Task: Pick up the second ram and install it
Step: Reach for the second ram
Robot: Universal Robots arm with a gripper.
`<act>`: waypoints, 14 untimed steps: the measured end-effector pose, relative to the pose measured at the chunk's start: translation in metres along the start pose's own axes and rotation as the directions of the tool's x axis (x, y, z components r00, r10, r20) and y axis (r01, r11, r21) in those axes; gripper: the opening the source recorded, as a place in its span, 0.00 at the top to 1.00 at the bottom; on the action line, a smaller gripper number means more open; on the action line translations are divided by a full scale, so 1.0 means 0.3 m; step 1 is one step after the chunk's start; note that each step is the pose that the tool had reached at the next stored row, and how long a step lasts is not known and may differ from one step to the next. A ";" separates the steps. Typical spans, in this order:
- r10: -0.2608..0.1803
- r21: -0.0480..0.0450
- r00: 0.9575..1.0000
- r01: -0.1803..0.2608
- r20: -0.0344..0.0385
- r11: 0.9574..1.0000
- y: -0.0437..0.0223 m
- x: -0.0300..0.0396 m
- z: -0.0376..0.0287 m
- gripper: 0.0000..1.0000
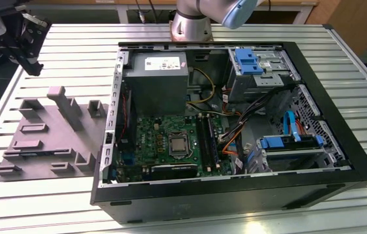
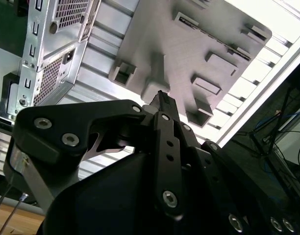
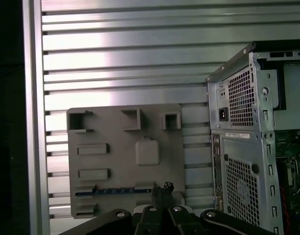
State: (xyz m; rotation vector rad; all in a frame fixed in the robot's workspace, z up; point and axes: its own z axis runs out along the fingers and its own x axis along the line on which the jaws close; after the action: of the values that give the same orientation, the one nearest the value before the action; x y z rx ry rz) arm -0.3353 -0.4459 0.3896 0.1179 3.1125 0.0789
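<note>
My gripper (image 1: 32, 67) hangs at the back left of the table in the exterior view, well above the pale grey tray (image 1: 53, 146). Its black fingertips (image 3: 162, 188) look pressed together with nothing between them, so it is shut and empty. The second ram (image 3: 115, 190) lies on edge in a slot of the tray, a thin dark strip with a bluish sheen. In the second wrist view the ram (image 2: 211, 38) shows as a dark line beyond the fingertips (image 2: 161, 98). Another stick (image 1: 207, 141) sits in the motherboard (image 1: 164, 141) slots.
The open computer case (image 1: 235, 195) fills the table's middle and right, its steel rear wall (image 3: 243, 147) right beside the tray. Upright blocks (image 1: 58, 97) stand on the tray. Cables (image 1: 235, 131), blue drive brackets (image 1: 248, 61) and the power supply (image 1: 157, 80) crowd the case.
</note>
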 end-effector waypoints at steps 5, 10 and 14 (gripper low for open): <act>0.000 0.000 1.000 0.000 0.000 1.000 -0.003 0.006 0.000 0.89; 0.000 0.000 1.000 0.000 0.000 1.000 -0.006 0.012 0.000 0.89; 0.000 0.000 1.000 0.000 0.000 1.000 -0.009 0.018 0.000 0.89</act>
State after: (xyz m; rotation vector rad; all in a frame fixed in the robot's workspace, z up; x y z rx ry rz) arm -0.3408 -0.4482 0.3893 0.1179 3.1126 0.0794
